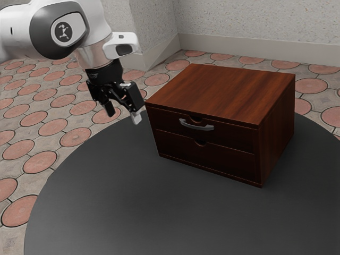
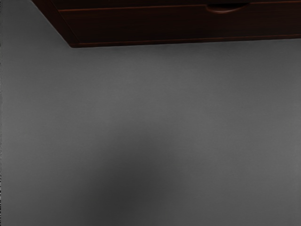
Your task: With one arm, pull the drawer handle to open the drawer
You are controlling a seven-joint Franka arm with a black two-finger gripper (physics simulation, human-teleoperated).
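A dark reddish wooden cabinet (image 1: pixel 226 93) with two drawers stands on the round black table (image 1: pixel 159 212). The upper drawer (image 1: pixel 202 130) carries a curved silver handle (image 1: pixel 196 126) and looks flush with the cabinet front. My black gripper (image 1: pixel 124 110) hangs above the table at the exterior view's left of the cabinet, a short way from the handle, its fingers apart and holding nothing. In the wrist view the lower drawer front (image 2: pixel 155 23) and the cabinet's bottom edge lie ahead of my hand, above bare table (image 2: pixel 155 132).
The lower drawer (image 1: pixel 204 155) has only a small notch (image 1: pixel 200 143) and no handle. Beyond the table's edge lies a floor of red round tiles (image 1: pixel 42 111). A pale wall (image 1: pixel 255 21) runs behind the cabinet.
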